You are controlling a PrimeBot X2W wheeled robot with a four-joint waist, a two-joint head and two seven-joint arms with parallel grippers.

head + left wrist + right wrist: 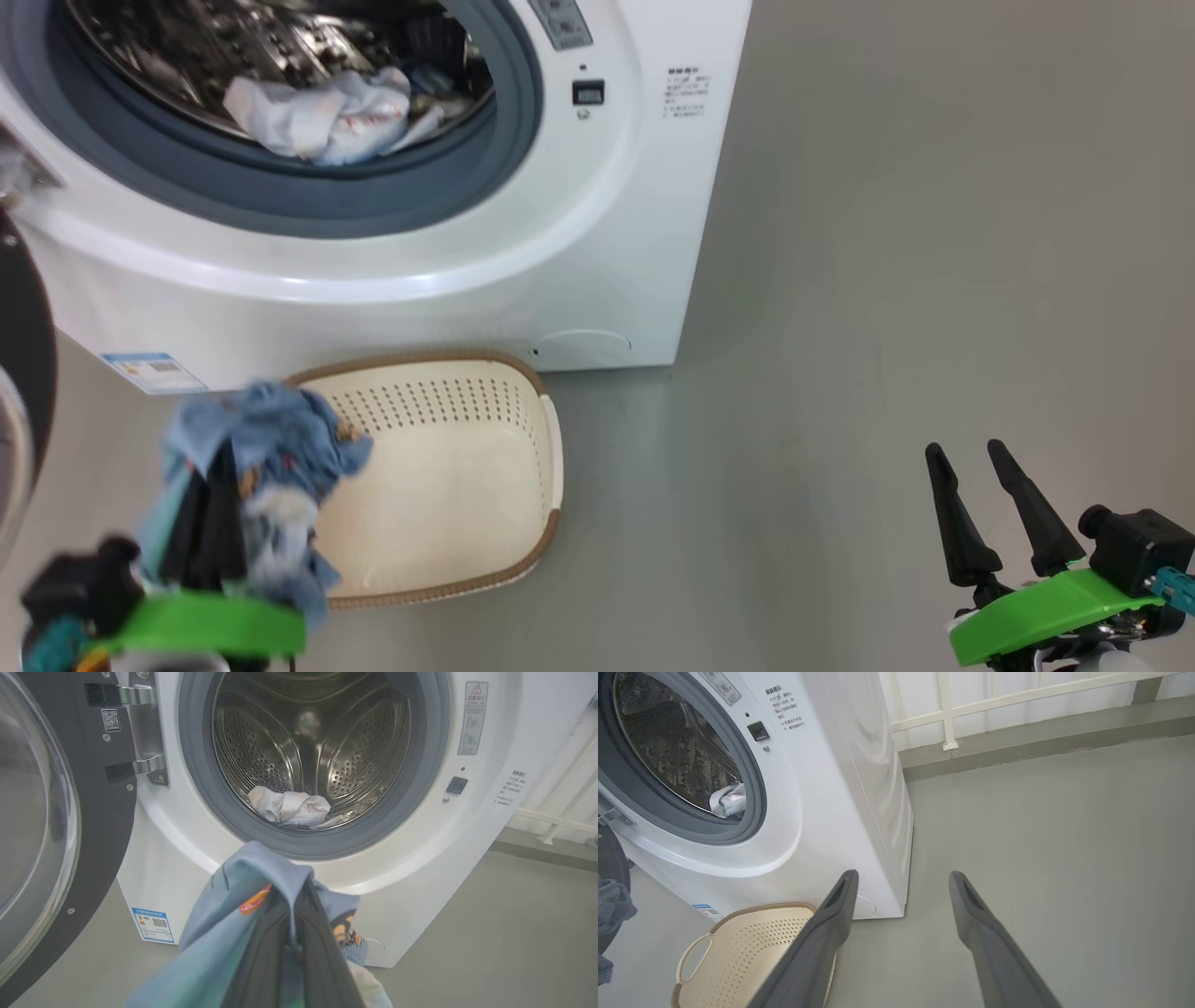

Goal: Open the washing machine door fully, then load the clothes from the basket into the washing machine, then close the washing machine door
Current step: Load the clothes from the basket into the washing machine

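Observation:
The white washing machine (467, 280) stands with its drum open, and the black-rimmed door (93, 835) is swung out to the left. A pale bundle of clothes (327, 112) (292, 807) lies at the front of the steel drum. My left gripper (210, 457) (299, 886) is shut on a light blue garment (280, 439) (224, 933) with orange prints. It holds the garment above the basket's left end, below the drum opening. The cream basket (551, 448) (756, 909) sits on the floor against the machine, its inside bare. My right gripper (964, 448) (903, 875) hangs open over the floor to the right.
Grey floor (887, 327) spreads to the right of the machine. A white railing (948, 714) and a low kerb run along the back. The open door (23, 373) juts out at the far left beside my left arm.

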